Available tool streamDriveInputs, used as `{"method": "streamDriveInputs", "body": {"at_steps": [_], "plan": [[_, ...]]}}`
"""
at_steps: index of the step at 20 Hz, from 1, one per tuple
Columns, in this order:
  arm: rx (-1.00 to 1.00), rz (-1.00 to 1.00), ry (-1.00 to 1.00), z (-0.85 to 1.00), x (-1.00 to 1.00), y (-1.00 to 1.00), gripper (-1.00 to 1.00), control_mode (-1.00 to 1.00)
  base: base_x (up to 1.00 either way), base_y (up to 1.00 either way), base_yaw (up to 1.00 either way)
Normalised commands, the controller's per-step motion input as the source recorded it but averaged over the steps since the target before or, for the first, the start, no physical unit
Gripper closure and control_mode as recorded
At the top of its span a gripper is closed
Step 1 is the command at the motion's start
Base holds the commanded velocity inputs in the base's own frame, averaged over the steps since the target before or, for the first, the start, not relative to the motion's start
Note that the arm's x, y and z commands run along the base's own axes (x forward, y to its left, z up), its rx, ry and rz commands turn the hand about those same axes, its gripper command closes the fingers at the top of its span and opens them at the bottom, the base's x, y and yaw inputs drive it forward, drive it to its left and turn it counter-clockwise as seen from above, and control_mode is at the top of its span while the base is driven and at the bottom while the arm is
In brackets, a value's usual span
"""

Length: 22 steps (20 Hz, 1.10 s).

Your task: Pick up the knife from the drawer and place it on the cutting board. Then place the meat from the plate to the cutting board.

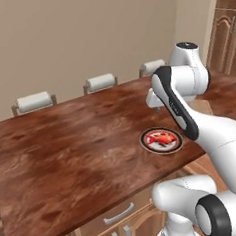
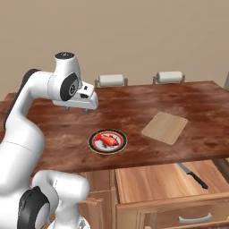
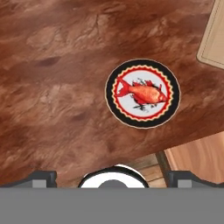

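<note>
Hovering high above the table [image 2: 147,107], inboard of the plate [image 2: 107,142]; gripper [image 2: 77,108] standing spread wide and carrying nothing, fingertips [image 3: 43,177] far apart at the foot of the hand view. Lying in the pulled-out drawer [image 2: 152,181], below and beyond the plate on the cutting board's side: the knife [image 2: 192,175], black handle toward the drawer front, blade pointing back toward the table edge. Resting flat beside the plate, farther along the table: the cutting board [image 2: 164,127], bare. Sitting on the plate's centre: the meat [image 2: 108,140]. Probably risking most on the descent into the drawer; knife lying close under the table's overhang, so clipping the edge or the drawer wall with such wide jaws; also pinching the thin blade rather than the handle, letting it slip or skid.
</note>
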Motion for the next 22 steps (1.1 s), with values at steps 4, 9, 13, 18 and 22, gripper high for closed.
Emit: {"method": "streamDriveInputs", "body": {"at_steps": [4,9,13,18,22], "plan": [[0.00,0.00,0.00,0.00,0.00,0.00,-1.00,1.00,0.01,-0.39,-0.18],[0.00,0.00,0.00,0.00,0.00,0.00,-1.00,1.00,0.22,-0.10,-0.22],[0.00,0.00,0.00,0.00,0.00,0.00,-1.00,1.00,0.19,0.01,-0.28],[0.00,0.00,0.00,0.00,0.00,0.00,-1.00,1.00,0.26,0.00,-0.29],[0.00,0.00,0.00,0.00,0.00,0.00,-1.00,1.00,0.32,0.00,-0.30]]}}
